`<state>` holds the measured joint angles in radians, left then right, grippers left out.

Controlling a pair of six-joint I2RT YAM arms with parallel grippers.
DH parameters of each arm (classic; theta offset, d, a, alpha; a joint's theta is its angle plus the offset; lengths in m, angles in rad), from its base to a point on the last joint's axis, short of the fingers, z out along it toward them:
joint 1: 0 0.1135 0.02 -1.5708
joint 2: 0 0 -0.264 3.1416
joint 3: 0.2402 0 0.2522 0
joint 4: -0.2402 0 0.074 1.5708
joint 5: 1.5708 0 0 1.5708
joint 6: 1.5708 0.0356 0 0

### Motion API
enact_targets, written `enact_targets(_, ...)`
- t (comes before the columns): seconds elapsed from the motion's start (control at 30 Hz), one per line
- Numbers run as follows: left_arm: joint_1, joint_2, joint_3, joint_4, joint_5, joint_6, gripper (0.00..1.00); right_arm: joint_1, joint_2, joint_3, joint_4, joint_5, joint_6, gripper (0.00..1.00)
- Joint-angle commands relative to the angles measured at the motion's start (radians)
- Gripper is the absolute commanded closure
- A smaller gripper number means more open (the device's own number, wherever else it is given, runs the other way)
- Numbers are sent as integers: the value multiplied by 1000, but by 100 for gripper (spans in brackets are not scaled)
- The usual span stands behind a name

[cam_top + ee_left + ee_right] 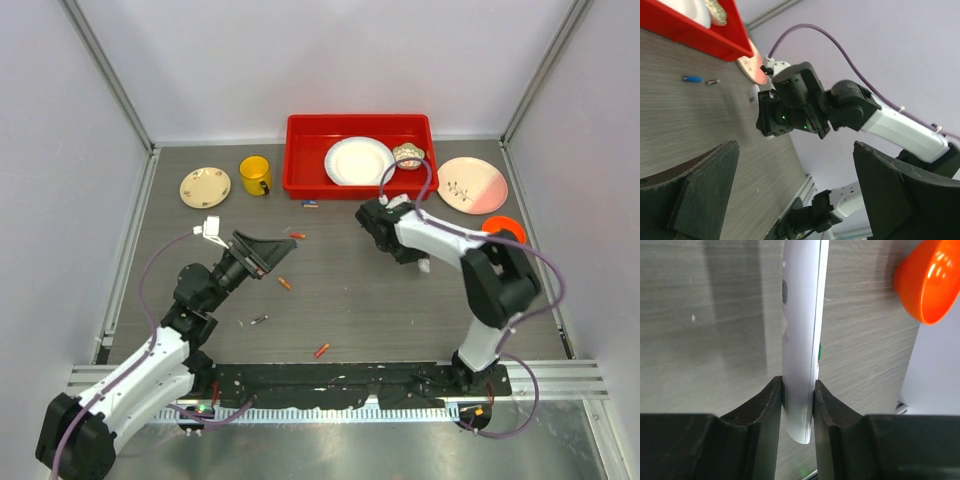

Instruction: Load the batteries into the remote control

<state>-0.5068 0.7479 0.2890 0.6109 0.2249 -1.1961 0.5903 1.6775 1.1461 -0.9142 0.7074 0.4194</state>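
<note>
Our right jaws are pinching the remote control [800,315] by its flat faces, holding it on edge over the surface [700,315]. Our left jaws are standing spread and empty. We are judging a pickup next: an orange battery [285,283] is lying near them, with bare room around and the red tray [300,160] well apart.
</note>
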Motion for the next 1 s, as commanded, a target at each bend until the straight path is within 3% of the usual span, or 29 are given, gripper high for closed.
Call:
enact_targets(0.0,-2,-80,-26,-231,-56,119,1,-12,181,131,-25,139,-45,99)
enact_targets(0.3,-1,-173,-83,-273,-27,95,0,-20,350,190,-26,52,-85,97)
enact_targets(0.4,-1,-185,-94,-284,-24,93,0,-18,352,175,-17,-8,-88,79)
enact_targets(0.73,-1,-127,-97,-257,19,79,0,0,298,126,24,-85,-84,40)
enact_targets(0.97,-1,-124,-91,-273,21,92,0,17,211,118,47,-115,-48,34)
